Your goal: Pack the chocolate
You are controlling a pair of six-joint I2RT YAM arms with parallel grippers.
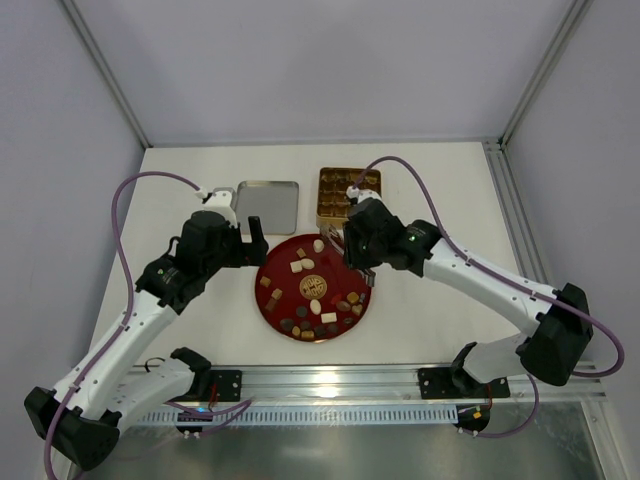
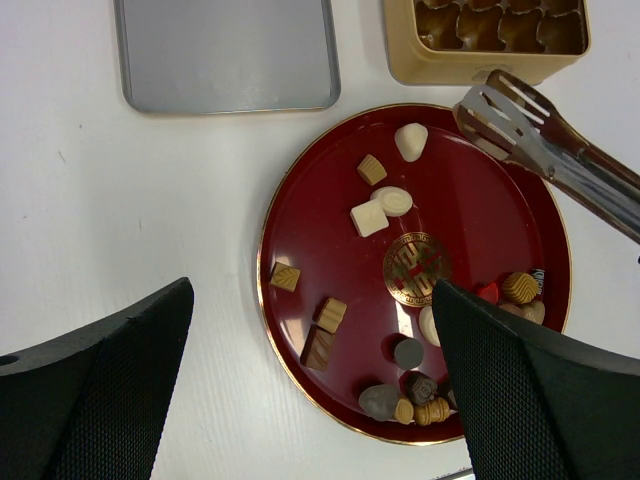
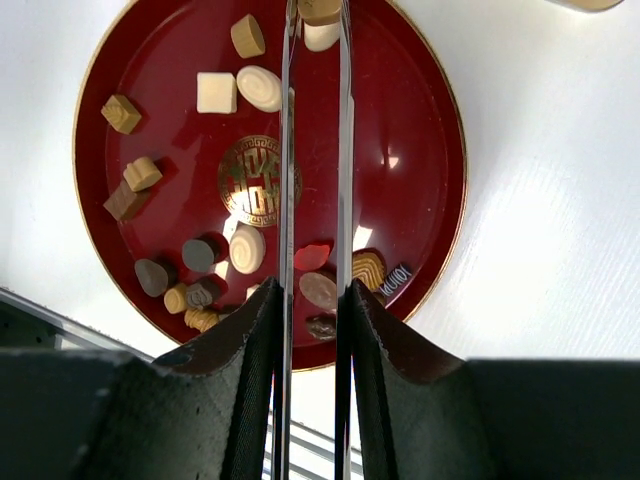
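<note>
The right gripper (image 3: pixel 312 312) clamps the handles of the tongs (image 2: pixel 545 140), whose blades sit close together with only a slim gap between them. A tan piece (image 3: pixel 319 8) shows between the tips, but I can't tell whether it's pinched. The chocolate (image 2: pixel 368 217) lies scattered on the plate (image 2: pixel 470 220), under the tongs and to both sides of them. A cream one (image 2: pixel 411 140) sits just beside the tips. The tin (image 2: pixel 450 70) stands just past the tips. The left gripper (image 2: pixel 312 290) hangs spread wide across the plate from the tongs, holding nothing.
</note>
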